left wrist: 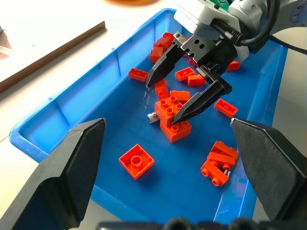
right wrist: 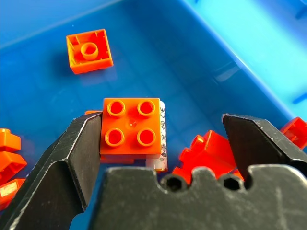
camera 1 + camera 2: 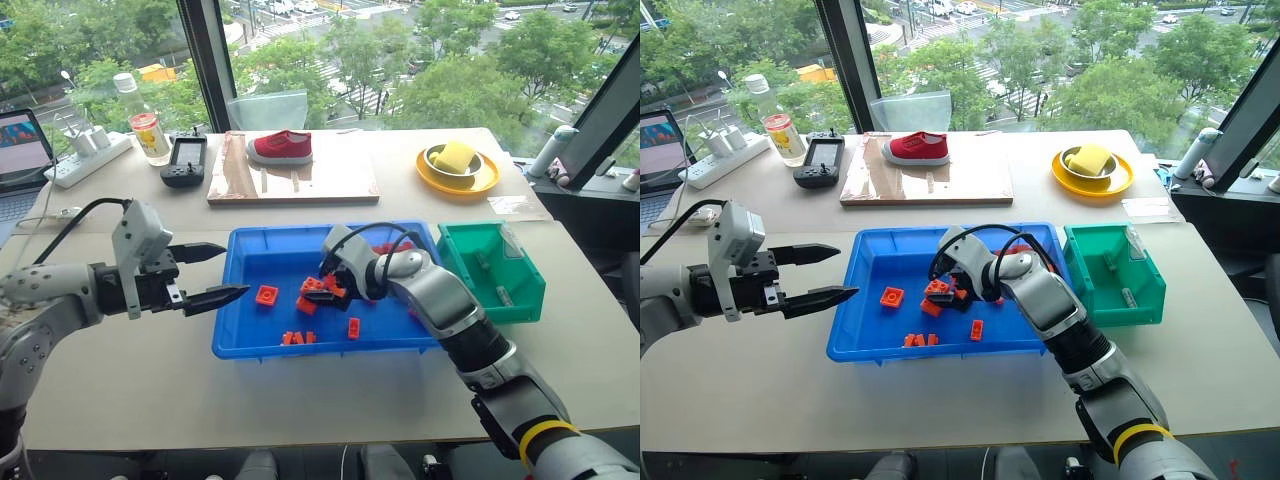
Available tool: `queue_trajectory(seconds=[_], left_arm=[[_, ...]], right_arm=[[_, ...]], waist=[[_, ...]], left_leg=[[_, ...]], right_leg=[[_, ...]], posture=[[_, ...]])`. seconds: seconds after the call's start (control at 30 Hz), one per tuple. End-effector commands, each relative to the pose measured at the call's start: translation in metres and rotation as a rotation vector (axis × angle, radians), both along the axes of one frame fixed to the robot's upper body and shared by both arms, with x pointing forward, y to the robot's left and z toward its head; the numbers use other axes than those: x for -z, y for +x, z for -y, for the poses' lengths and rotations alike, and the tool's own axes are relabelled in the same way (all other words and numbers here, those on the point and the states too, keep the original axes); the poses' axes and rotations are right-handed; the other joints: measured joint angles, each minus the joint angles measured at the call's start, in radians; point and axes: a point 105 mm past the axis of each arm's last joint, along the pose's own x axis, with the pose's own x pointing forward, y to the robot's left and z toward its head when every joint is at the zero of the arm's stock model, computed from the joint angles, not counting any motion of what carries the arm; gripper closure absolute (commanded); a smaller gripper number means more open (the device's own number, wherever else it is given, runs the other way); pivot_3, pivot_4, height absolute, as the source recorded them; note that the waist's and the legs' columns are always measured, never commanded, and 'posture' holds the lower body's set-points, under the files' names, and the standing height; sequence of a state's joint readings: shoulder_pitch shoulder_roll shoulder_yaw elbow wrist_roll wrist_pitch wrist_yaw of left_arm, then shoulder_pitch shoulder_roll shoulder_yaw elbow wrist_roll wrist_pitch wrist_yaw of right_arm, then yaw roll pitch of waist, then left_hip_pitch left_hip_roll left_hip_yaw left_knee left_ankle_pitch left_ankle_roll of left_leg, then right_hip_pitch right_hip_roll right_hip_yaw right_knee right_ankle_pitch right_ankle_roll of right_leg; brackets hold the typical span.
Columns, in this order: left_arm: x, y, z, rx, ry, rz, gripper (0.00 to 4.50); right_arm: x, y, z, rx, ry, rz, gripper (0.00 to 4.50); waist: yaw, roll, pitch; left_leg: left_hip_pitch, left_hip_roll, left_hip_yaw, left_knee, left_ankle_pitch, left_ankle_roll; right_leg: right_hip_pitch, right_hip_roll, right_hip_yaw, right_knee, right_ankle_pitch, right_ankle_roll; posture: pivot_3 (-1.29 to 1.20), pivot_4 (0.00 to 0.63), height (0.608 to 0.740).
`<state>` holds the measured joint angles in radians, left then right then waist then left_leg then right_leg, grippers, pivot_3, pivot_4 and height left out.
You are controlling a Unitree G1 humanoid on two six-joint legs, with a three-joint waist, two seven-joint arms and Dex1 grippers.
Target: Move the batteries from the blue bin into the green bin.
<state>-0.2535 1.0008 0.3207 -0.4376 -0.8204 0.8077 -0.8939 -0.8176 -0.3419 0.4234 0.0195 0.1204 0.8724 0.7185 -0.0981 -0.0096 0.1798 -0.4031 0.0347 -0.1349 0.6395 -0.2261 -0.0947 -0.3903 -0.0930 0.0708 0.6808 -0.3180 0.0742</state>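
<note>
The right end effector, spread wide, hovers over a battery half hidden under a brick in the blue bin, mid-worktop. Next: pinch the brick and move it off the battery. The left end effector waits spread.

Silver-grey arms with black cables end in each hand of pointed black fingers; a yellow band rings the right forearm.

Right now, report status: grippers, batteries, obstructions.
Right gripper open, low in blue bin. Left gripper open, empty. Battery half-buried beneath orange brick. Green bin holds two.
</note>
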Motion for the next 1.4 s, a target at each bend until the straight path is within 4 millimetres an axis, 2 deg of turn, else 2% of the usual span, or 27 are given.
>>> queue_trajectory(seconds=[0.03,0.1,0.27,0.33,0.6,0.67,0.73,0.8,0.9,0.93,1.07,1.13,1.2,1.27,1.33,1.4], left_arm=[[-0.008,0.0,0.002,0.013,0.007,0.046,0.0],[-0.008,0.001,0.002,0.014,0.007,0.047,0.0],[-0.008,0.002,0.002,0.015,0.008,0.05,0.0],[-0.008,0.002,0.002,0.016,0.008,0.051,0.0],[-0.007,0.001,0.004,0.022,0.006,0.05,0.0],[-0.007,0.001,0.004,0.023,0.004,0.049,0.0],[-0.007,0.0,0.004,0.022,0.003,0.048,0.0],[-0.007,0.0,0.003,0.018,0.004,0.045,0.0],[-0.006,-0.001,0.001,0.005,0.003,0.043,0.0],[-0.006,-0.001,0.001,0.003,0.002,0.042,0.0],[-0.006,0.0,-0.003,-0.01,0.006,0.043,0.0],[-0.006,0.0,-0.004,-0.01,0.008,0.043,0.0],[-0.006,0.0,-0.003,-0.008,0.007,0.042,0.0],[-0.006,0.0,-0.003,-0.007,0.007,0.041,0.0],[-0.006,0.0,-0.003,-0.006,0.008,0.04,0.0],[-0.006,0.001,-0.002,-0.005,0.008,0.039,0.0]], right_arm=[[-0.001,-0.004,-0.005,-0.028,0.005,0.008,0.27],[-0.001,-0.005,-0.006,-0.033,0.007,0.007,0.69],[-0.001,-0.005,-0.007,-0.037,0.01,0.007,2.46],[-0.001,-0.006,-0.007,-0.038,0.007,0.007,3.02],[-0.006,-0.007,-0.006,-0.038,0.012,0.015,3.06],[-0.017,-0.009,-0.002,-0.038,0.036,0.025,3.06],[-0.037,-0.014,0.005,-0.039,0.099,0.032,3.06],[-0.06,-0.022,0.019,-0.04,0.156,0.052,3.06],[-0.088,-0.02,0.051,0.069,0.236,0.071,3.06],[-0.091,-0.018,0.06,0.102,0.239,0.076,3.06],[-0.071,-0.002,0.108,0.3,0.098,0.101,3.06],[-0.061,0.002,0.124,0.352,0.043,0.107,2.05],[-0.06,-0.001,0.123,0.33,0.016,0.119,1.48],[-0.064,-0.003,0.113,0.28,0.017,0.143,0.81],[-0.071,-0.01,0.093,0.189,0.035,0.161,0.1],[-0.079,-0.015,0.072,0.105,0.072,0.169,0.1]], waist=[[0.0,0.0,0.0],[0.0,0.0,0.0],[0.0,0.0,0.0],[0.0,0.0,0.0],[0.0,0.0,0.0],[0.0,0.0,0.0],[0.001,0.0,0.0],[0.003,0.0,0.0],[0.004,0.0,0.0],[0.004,0.0,0.0],[0.004,0.0,0.0],[0.004,0.0,0.0],[0.004,0.0,0.0],[-0.003,0.0,0.0],[-0.005,0.0,0.0],[-0.006,0.0,0.0]], left_leg=[[0.0,0.0,0.0,0.0,0.0,0.0],[0.0,0.0,0.0,0.0,0.0,0.0],[0.0,0.0,0.0,0.0,0.0,0.0],[0.0,0.0,0.0,0.0,0.0,0.0],[0.0,0.0,0.0,0.0,0.0,0.0],[0.0,0.0,0.0,0.0,0.0,0.0],[-0.001,0.0,0.0,0.0,0.0,0.0],[-0.001,0.0,0.0,0.0,0.0,0.0],[-0.001,0.0,0.0,0.0,0.0,0.0],[-0.001,0.0,0.0,0.0,0.0,0.0],[-0.001,0.0,0.0,0.0,0.0,0.0],[-0.001,0.0,0.0,0.0,0.0,0.001],[-0.001,0.0,0.0,0.0,0.0,0.001],[-0.001,0.0,0.001,0.0,-0.001,0.001],[0.0,0.0,0.001,0.0,-0.001,0.002],[0.0,0.0,0.001,0.0,-0.001,0.002]], right_leg=[[0.0,0.0,0.0,0.0,0.0,0.0],[0.0,0.0,0.0,0.0,0.0,0.0],[0.0,0.0,0.0,0.0,0.0,0.0],[0.0,0.0,0.0,0.0,0.0,0.0],[0.0,0.0,0.0,0.0,0.0,0.0],[0.0,0.0,0.0,0.0,0.0,0.0],[0.0,0.0,0.0,0.0,0.0,0.0],[0.0,0.0,0.0,0.0,0.0,0.0],[0.0,0.0,0.0,0.0,0.0,0.0],[0.0,0.0,0.0,0.0,0.0,0.0],[0.0,0.0,0.0,-0.001,0.0,0.0],[0.0,0.0,0.0,-0.001,0.0,0.0],[0.0,0.0,0.0,-0.001,0.0,0.0],[0.0,0.0,0.001,-0.001,0.0,0.0],[-0.001,0.0,0.001,0.0,0.0,0.0],[-0.001,0.0,0.001,-0.001,0.0,0.0]], posture=[[0.0,0.15,0.74],[0.0,0.15,0.74],[0.0,0.15,0.74],[0.0,0.15,0.74],[0.0,0.15,0.74],[0.0,0.15,0.74],[0.0,0.15,0.74],[0.0,0.15,0.74],[0.0,0.15,0.74],[0.0,0.15,0.74],[0.0,0.15,0.74],[0.0,0.15,0.74],[0.0,0.15,0.74],[0.0,0.15,0.74],[0.0,0.15,0.74],[0.0,0.15,0.74]])
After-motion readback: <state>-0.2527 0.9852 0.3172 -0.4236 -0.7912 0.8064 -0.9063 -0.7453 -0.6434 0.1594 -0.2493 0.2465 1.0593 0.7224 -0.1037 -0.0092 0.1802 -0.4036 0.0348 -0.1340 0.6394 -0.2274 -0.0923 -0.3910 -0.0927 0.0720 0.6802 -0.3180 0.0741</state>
